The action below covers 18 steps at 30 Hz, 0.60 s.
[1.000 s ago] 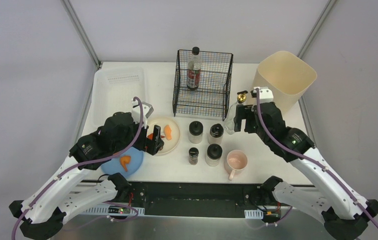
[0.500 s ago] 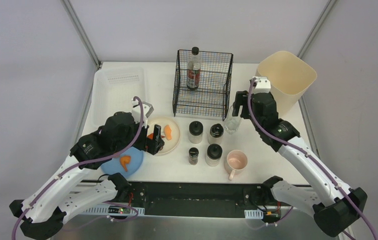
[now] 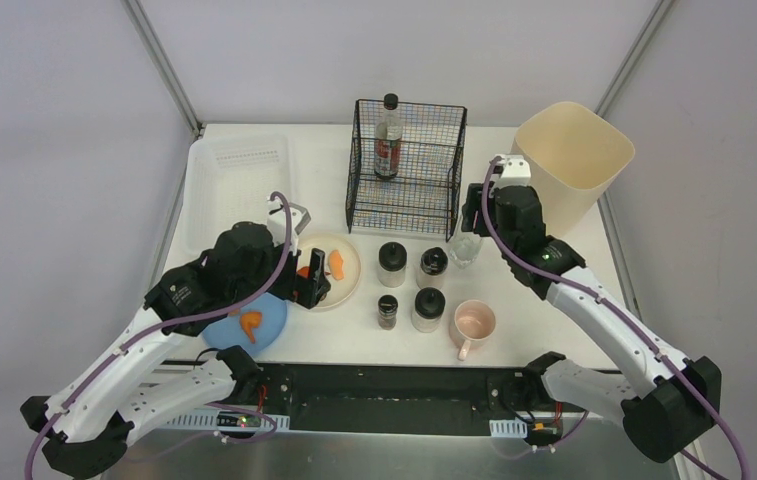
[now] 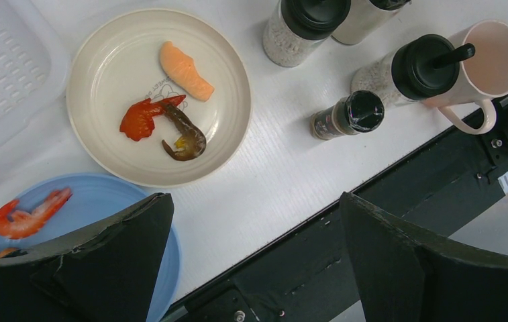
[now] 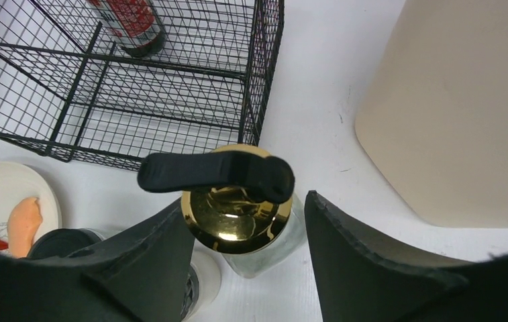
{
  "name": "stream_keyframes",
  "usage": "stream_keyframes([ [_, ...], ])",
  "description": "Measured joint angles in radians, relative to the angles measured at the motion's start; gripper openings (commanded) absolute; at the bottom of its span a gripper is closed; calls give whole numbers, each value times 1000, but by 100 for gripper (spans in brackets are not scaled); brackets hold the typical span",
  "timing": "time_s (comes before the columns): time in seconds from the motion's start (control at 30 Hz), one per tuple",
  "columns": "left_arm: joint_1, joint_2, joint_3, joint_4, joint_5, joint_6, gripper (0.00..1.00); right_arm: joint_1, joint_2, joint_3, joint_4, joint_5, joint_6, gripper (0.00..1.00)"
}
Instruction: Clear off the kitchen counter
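White kitchen counter point(image 3: 322, 170) spans the overhead view. The left gripper point(image 3: 312, 285) hangs in front of the wire basket point(image 3: 406, 190), and the right gripper point(image 3: 472, 215) is at the basket's right side, over a glass bottle point(image 3: 464, 250).

Left wrist view: jaws spread wide, holding nothing, near a cream plate point(image 4: 103, 67).

Right wrist view: jaws apart, straddling the bottle's gold cap point(image 5: 237, 218). One finger is close against it, the other is clear.

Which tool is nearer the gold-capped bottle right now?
Right. The right tool straddles the gold-capped bottle, jaws either side of its cap. The left tool is far off, over the counter beside the cream plate.
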Motion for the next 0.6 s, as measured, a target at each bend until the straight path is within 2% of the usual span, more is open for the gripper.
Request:
stream_keyframes([
  [0.17,0,7,0,6,0,0,100,-1,1,-20,28,8,-8,51],
  [0.6,0,15,0,6,0,0,100,-2,-1,-88,179,29,-37,53],
])
